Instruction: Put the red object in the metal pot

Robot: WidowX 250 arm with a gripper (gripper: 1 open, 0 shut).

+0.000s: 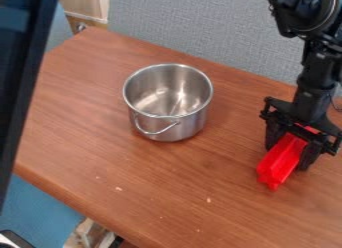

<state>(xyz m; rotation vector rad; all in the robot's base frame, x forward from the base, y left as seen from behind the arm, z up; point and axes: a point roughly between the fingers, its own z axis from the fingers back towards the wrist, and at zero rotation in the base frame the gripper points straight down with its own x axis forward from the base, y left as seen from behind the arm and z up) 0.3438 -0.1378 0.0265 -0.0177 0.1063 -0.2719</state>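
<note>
My hand (297, 142) was down at the counter (94, 122), pointing straight at it, its fingers pressed in on the upper end of the red object (283, 160). Only that far end sat between them; the rest of the bar stuck out toward the front edge, lying on the wood near the right side.

That was where I judged the trouble lay. Pinched at one end, the bar had most of its length hanging free, so on a lift it could pivot in my grip, droop, or slide out along its flat, smooth-looking sides. I could not tell from this view how deep the fingers reached around it, so the hold may have been shallower than it looked.

The metal pot (168, 100) stood well apart to the left, upright and empty, its wire handle folded down against the front wall. The bar looked about as long as the pot's mouth is wide, so if I brought it over level or skewed, it could catch on the rim, bridge the opening, or nudge the light pot aside.
</note>
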